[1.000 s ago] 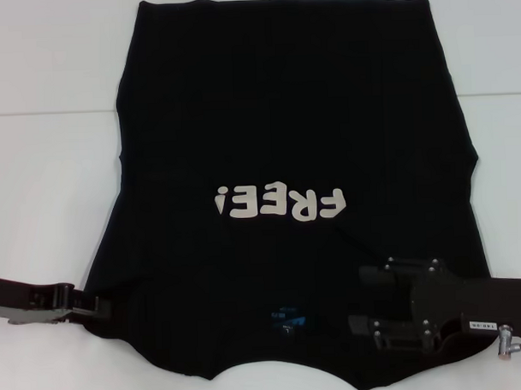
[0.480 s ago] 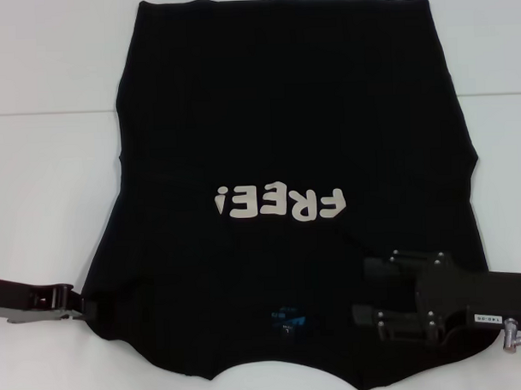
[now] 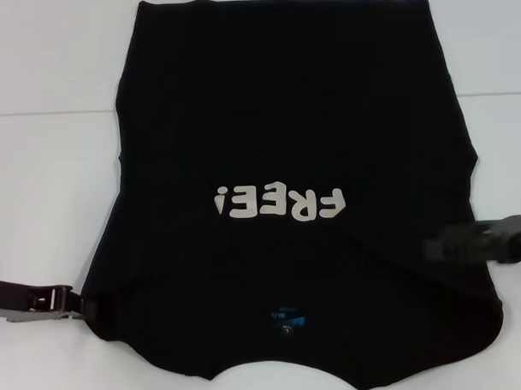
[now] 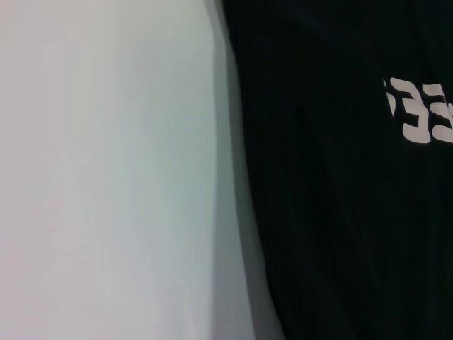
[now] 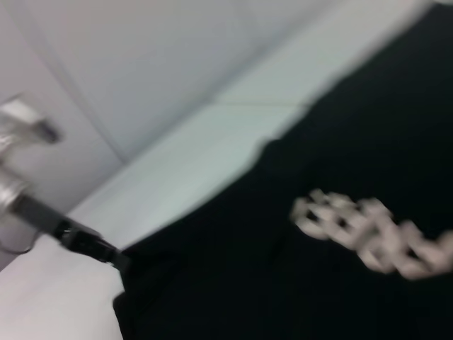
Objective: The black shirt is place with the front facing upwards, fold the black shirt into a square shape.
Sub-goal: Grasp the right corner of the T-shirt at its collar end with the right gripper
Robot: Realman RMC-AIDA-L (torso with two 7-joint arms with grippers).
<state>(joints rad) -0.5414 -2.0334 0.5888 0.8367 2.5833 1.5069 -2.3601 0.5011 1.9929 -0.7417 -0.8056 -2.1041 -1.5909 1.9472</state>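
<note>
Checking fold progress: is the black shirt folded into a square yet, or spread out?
Not a square yet. The black shirt lies flat, print up, the FREE! lettering and blue neck label showing; whether the sleeves are tucked under, cannot tell.

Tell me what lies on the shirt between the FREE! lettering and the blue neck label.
Nothing: in the head view, only plain black fabric of the black shirt separates the FREE! lettering from the blue neck label.
</note>
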